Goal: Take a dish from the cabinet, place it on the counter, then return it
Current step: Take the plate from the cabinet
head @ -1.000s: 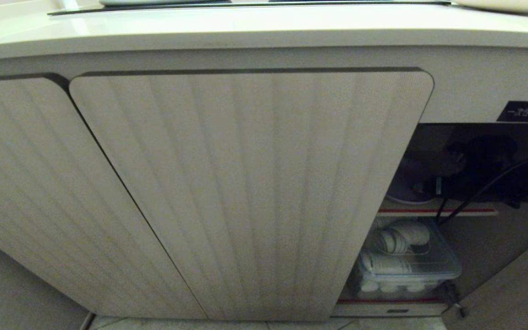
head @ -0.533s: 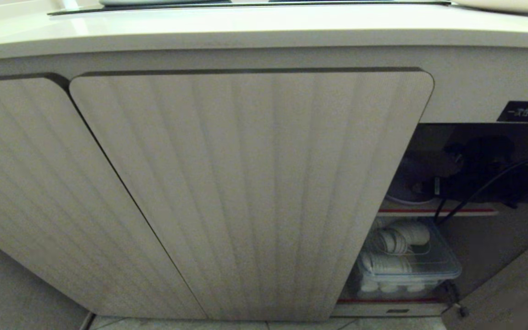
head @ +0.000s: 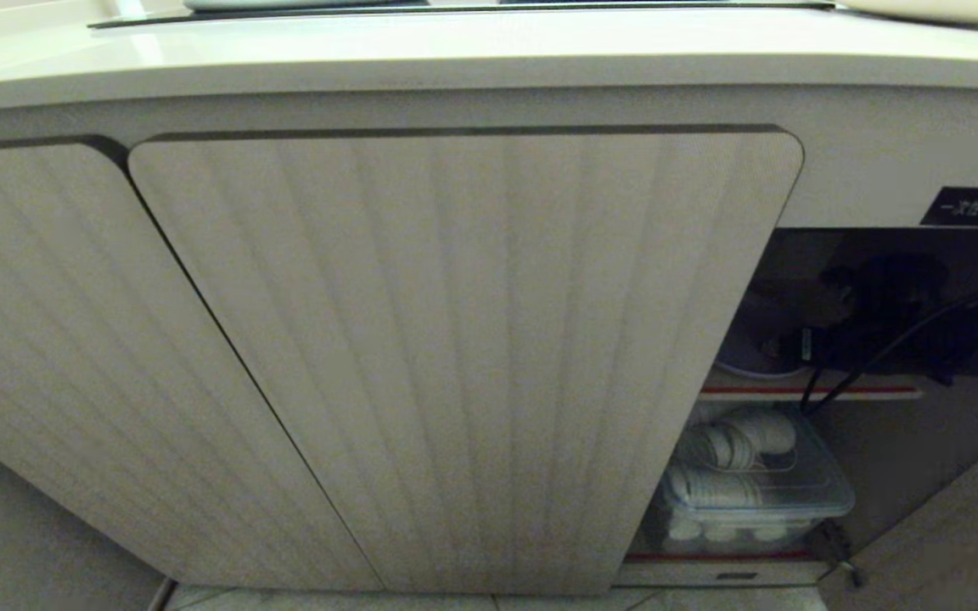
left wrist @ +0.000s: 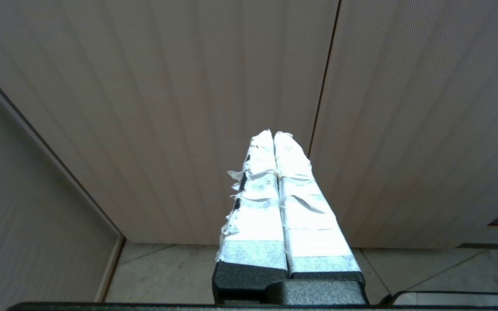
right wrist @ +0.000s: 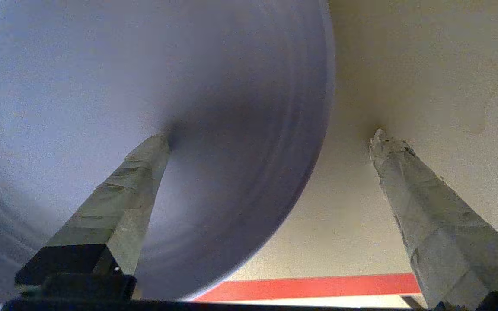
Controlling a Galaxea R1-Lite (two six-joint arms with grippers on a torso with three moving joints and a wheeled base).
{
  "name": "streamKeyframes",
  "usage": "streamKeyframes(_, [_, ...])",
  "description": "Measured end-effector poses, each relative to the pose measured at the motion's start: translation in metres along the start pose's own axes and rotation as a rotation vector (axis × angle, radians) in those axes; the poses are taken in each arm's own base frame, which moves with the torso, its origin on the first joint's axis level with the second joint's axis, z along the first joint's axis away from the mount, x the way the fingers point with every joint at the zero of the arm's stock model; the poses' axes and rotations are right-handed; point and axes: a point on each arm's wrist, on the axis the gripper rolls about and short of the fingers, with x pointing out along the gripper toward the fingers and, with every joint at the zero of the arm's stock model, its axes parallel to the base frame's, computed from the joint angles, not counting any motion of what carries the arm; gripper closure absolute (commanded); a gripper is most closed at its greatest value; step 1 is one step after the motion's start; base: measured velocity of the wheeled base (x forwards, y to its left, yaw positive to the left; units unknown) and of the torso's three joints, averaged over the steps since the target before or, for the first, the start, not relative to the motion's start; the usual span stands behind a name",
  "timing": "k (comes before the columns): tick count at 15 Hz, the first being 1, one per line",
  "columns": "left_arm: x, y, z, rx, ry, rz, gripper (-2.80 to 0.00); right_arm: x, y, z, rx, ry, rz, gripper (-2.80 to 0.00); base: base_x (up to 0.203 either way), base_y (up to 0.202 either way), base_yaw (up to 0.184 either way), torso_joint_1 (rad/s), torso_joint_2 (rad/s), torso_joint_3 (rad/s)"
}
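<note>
At the 6 o'clock edge of the head view, pale floor tiles (head: 540, 601) meet the base of the low beige wood-grain cabinet (head: 455, 356) with vertically ribbed, round-cornered doors. The left gripper (left wrist: 273, 134) is parked before the door seam, its white-taped fingers (left wrist: 257, 190) clenched together on nothing. At 4 o'clock the cabinet stands open: a clear plastic lidded box of white cups (head: 752, 492) sits on the lower level. Above it, at 3 o'clock, the right gripper (right wrist: 270, 138) reaches in over the red-edged inner shelf (head: 803, 392). Its taped fingers (right wrist: 426, 216) are released and spread wide, one above the round matte lavender-purple plastic dish (right wrist: 145, 108), the other over the bare shelf just beside the rim; whether the first touches the dish cannot be told. The dish lies flat on the shelf. A small black label with white characters (head: 975, 207) sits above the opening. At 12 o'clock runs the smooth cream worktop (head: 489, 51).
</note>
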Motion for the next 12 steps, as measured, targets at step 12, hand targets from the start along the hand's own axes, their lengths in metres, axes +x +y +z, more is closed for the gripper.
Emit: streamKeyframes(12, [0.0,0.0,0.0,0.0,0.0,0.0,0.0,-0.0016,0.0009,0.0044,0.006,-0.019,0.002,0.0,0.0,0.0,0.0,0.0,0.0,0.0])
